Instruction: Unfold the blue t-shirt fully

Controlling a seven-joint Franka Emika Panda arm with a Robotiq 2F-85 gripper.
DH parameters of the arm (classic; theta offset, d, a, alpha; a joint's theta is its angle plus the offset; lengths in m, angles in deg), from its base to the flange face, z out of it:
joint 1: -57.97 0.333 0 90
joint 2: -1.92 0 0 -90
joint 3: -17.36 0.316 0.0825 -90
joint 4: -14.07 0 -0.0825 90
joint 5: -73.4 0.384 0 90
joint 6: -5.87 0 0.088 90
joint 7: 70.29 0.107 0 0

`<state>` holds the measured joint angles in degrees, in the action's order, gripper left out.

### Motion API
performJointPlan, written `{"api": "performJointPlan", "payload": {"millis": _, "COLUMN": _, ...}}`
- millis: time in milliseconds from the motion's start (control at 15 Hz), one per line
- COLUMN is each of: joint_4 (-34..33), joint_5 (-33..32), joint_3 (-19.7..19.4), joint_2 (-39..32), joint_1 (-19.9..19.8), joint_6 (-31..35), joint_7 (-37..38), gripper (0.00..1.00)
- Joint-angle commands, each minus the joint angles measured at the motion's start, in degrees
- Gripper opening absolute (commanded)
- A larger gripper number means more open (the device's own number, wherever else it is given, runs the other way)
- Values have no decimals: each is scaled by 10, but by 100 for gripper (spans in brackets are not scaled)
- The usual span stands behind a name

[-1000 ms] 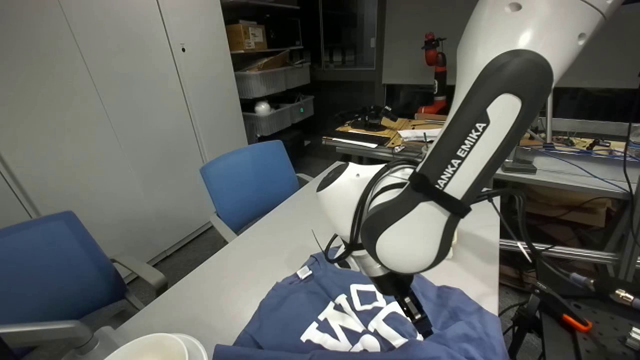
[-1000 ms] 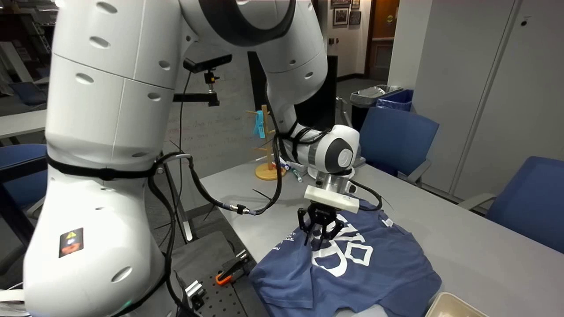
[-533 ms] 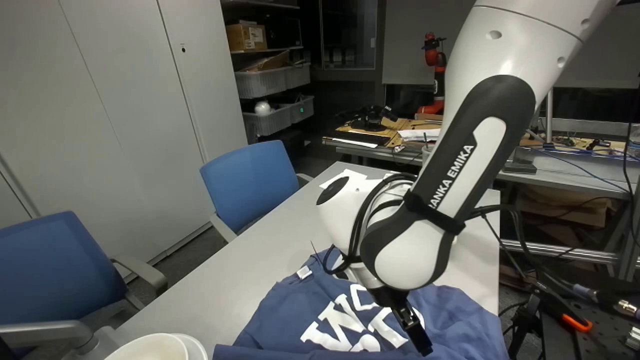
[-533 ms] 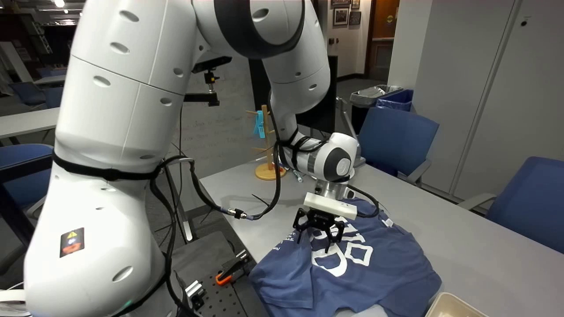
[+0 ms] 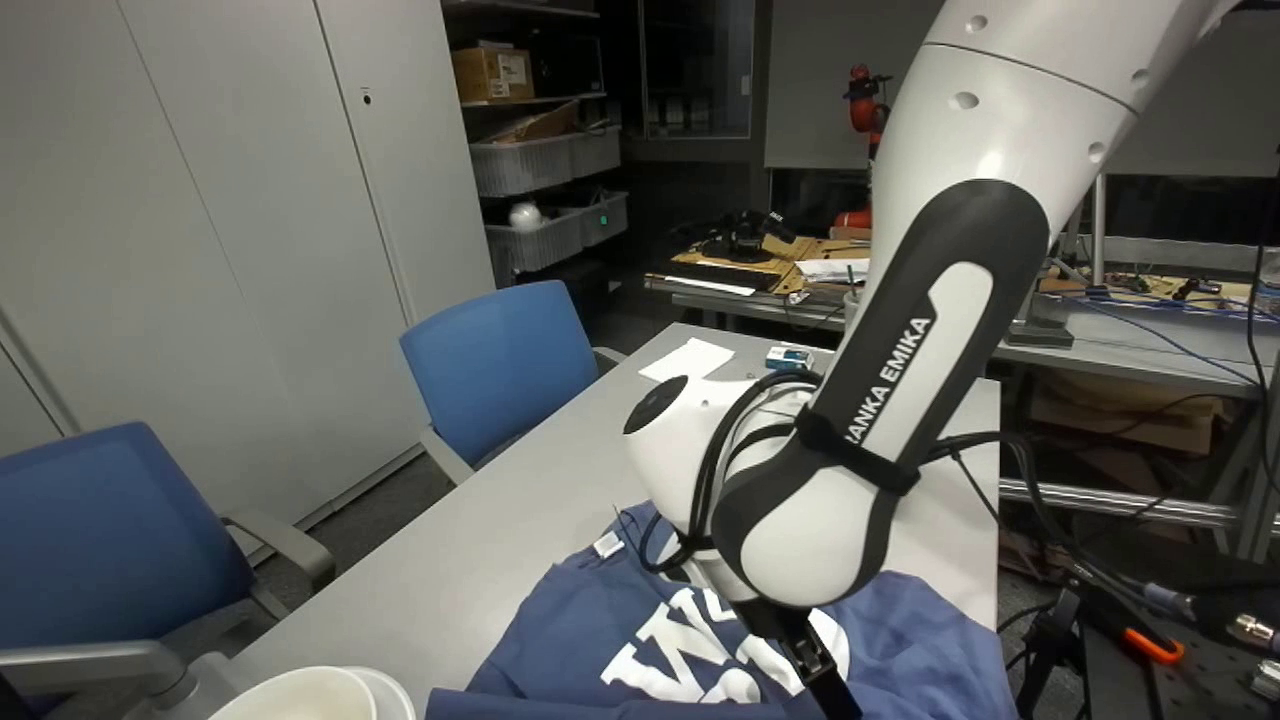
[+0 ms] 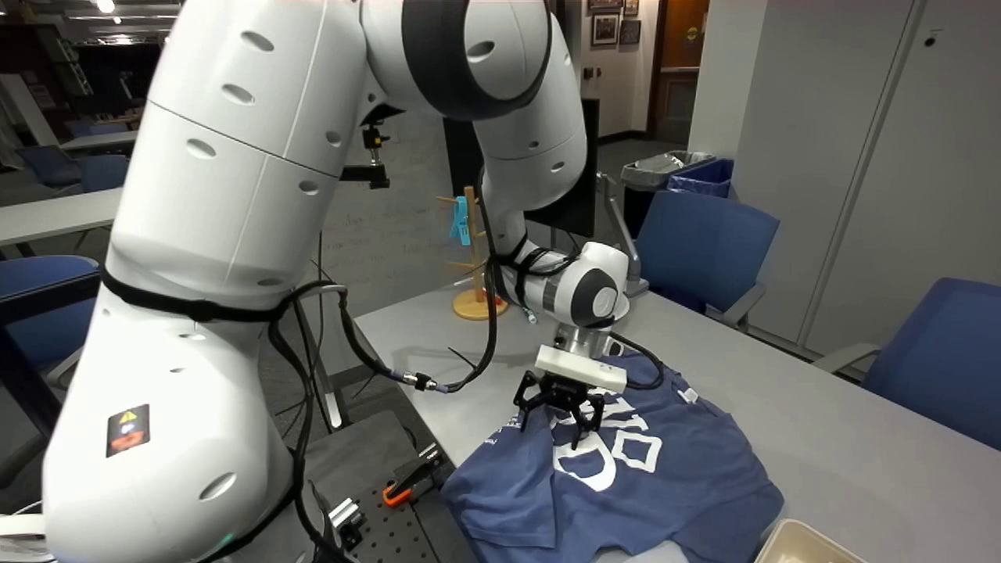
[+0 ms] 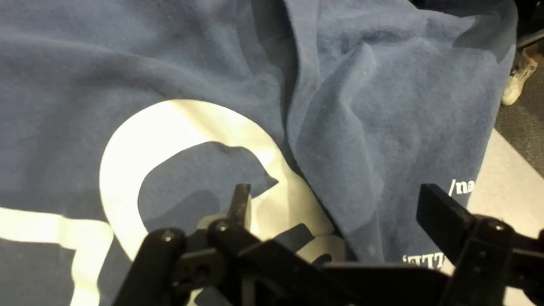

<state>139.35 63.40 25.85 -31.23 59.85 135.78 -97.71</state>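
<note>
This is a robotics lab (blue office chairs (image 5: pixel 500 360) and all). In an exterior view, a red robot arm (image 5: pixel 862 112) stands at one o'clock; in an exterior view, a scrawled whiteboard (image 6: pixel 399 227) stands at ten o'clock.

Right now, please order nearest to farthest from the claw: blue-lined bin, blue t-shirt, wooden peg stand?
In an exterior view, from the gripper:
1. Blue t-shirt: beneath it.
2. Wooden peg stand: farther along the table.
3. Blue-lined bin: beyond the table.

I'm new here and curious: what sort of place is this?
Probably a robotics lab: a white robot arm reaches over a table, what looks like a red robot arm stands behind, and blue office chairs sit alongside.
</note>
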Motion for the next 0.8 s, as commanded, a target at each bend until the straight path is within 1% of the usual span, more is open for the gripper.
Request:
{"api": "performJointPlan", "payload": {"millis": 0, "joint_4": -11, "joint_5": -1, "joint_3": 2, "joint_2": -11, "joint_1": 2, "joint_6": -24, "joint_7": 6, "gripper": 71}}
{"api": "performJointPlan", "payload": {"millis": 200, "joint_4": -10, "joint_5": -3, "joint_3": 1, "joint_2": -10, "joint_1": 3, "joint_6": -29, "joint_7": 8, "gripper": 45}}
{"api": "performJointPlan", "payload": {"millis": 467, "joint_4": -13, "joint_5": -5, "joint_3": 0, "joint_2": -7, "joint_1": 7, "joint_6": -43, "joint_7": 13, "gripper": 17}}
{"api": "performJointPlan", "payload": {"millis": 533, "joint_4": -14, "joint_5": -5, "joint_3": 0, "joint_2": -5, "joint_1": 7, "joint_6": -45, "joint_7": 14, "gripper": 8}}
{"api": "performJointPlan", "payload": {"millis": 600, "joint_4": -14, "joint_5": -5, "joint_3": 1, "joint_2": -2, "joint_1": 8, "joint_6": -49, "joint_7": 14, "gripper": 2}}
{"api": "performJointPlan", "payload": {"millis": 733, "joint_4": -7, "joint_5": -4, "joint_3": 7, "joint_2": 11, "joint_1": 11, "joint_6": -48, "joint_7": 11, "gripper": 0}}
